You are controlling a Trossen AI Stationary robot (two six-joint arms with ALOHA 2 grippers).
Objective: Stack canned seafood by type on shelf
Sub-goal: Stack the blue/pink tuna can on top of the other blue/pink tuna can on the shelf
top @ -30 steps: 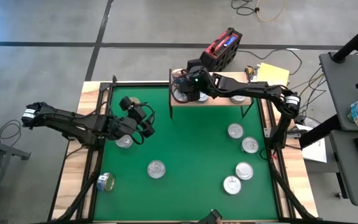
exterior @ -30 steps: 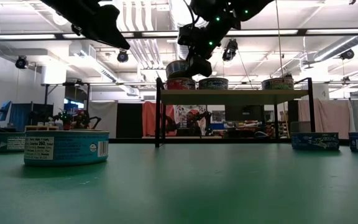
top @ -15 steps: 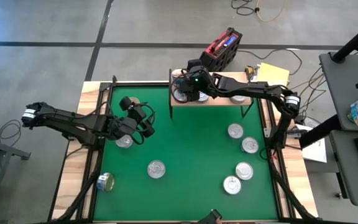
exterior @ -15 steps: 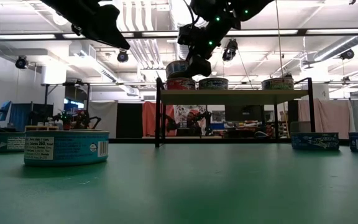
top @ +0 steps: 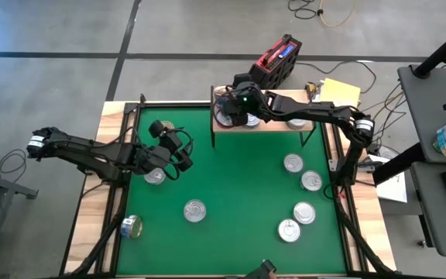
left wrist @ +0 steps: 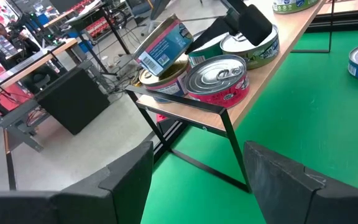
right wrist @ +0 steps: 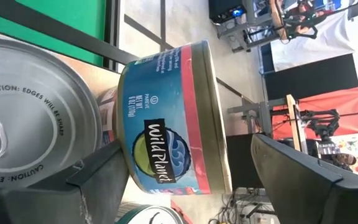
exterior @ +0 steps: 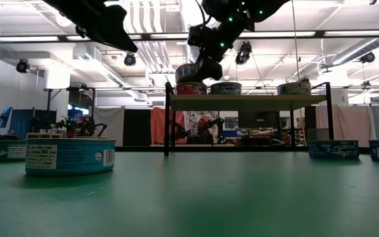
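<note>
The shelf (top: 273, 124), a light-wood board on thin black legs, stands at the far edge of the green mat (top: 238, 178). Its left end carries a silver-topped red can (left wrist: 219, 74), a green-labelled can (left wrist: 253, 43) and a gold-topped can (left wrist: 163, 78). A blue-and-red can (right wrist: 166, 118) rests tilted on the gold-topped one. My right gripper (right wrist: 185, 186) is open, one finger on each side of this tilted can (left wrist: 163, 43). My left gripper (left wrist: 197, 186) hovers open over the mat's left part (top: 183, 151), above a can (top: 155, 176), with nothing between its fingers. My right gripper stands around the tilted blue-and-red can, coming from the table's right and slanting down. One finger (right wrist: 98, 177) overlaps the can's bottom edge (right wrist: 126, 168); whether it touches I cannot tell. The other finger (right wrist: 303, 180) stands apart from the can's lid.
Several more cans lie on the mat: three near the left (top: 195, 210) (top: 132, 226) and several at the right (top: 293, 163) (top: 304, 213). Another can (top: 296, 122) sits farther right on the shelf. The mat's middle is bare green but for one can.
</note>
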